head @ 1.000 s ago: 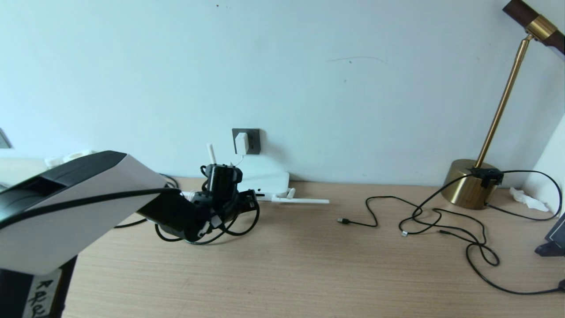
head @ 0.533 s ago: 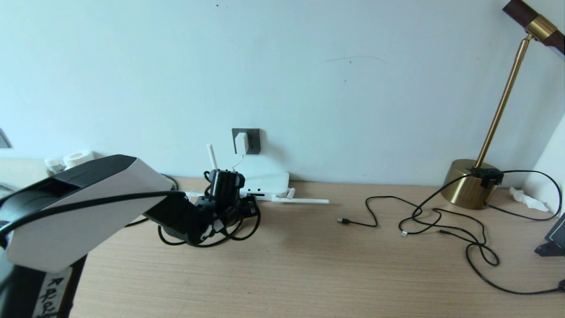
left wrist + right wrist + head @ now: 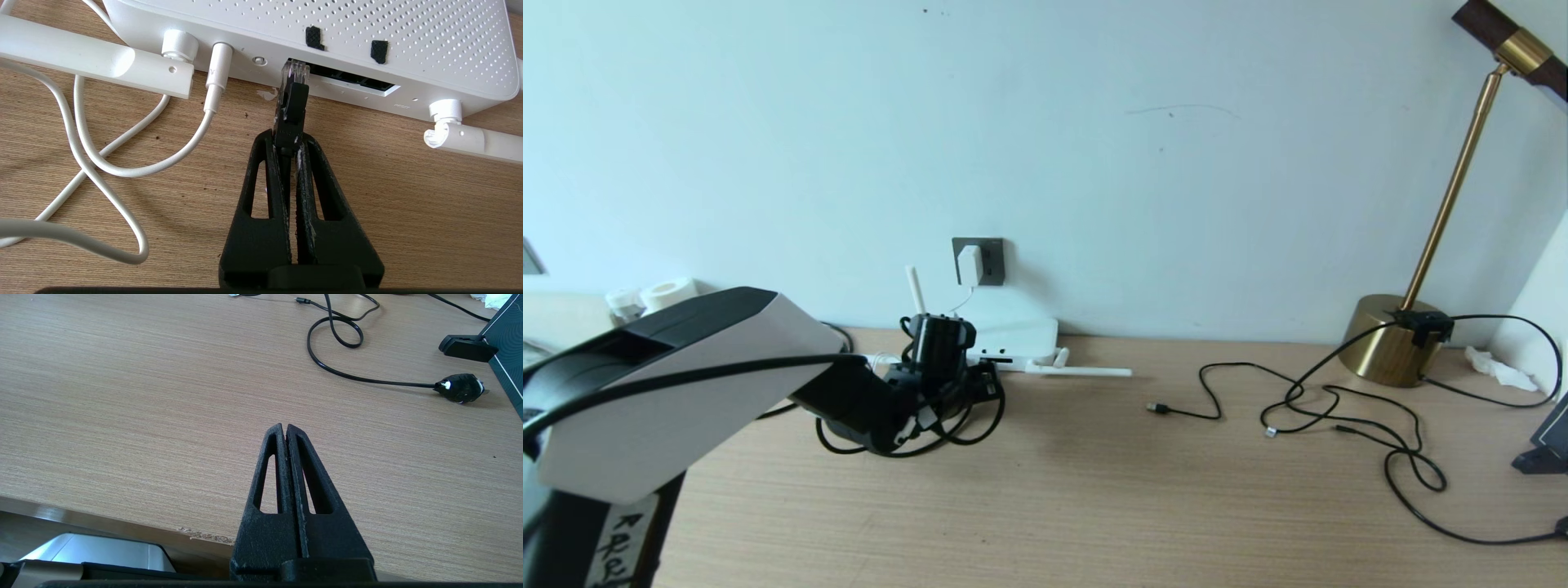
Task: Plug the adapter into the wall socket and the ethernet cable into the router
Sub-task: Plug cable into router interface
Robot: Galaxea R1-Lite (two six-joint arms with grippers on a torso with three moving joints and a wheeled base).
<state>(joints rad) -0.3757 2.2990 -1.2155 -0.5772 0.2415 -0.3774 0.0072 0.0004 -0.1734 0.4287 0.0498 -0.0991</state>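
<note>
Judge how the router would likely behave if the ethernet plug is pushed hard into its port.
The router looks like a thin, perforated plastic shell, so probably light; with nothing seen bracing it, it may slide across the smooth wooden desk. The ethernet cable, pinched in the left tool, has a short rigid plug that should transmit the push. The hinged antenna may swing.

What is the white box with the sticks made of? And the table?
The router looks like matte white plastic: smooth moulded shell with rows of tiny holes. The table looks like wood, maybe a printed laminate: pale brown with fine straight grain lines.
</note>
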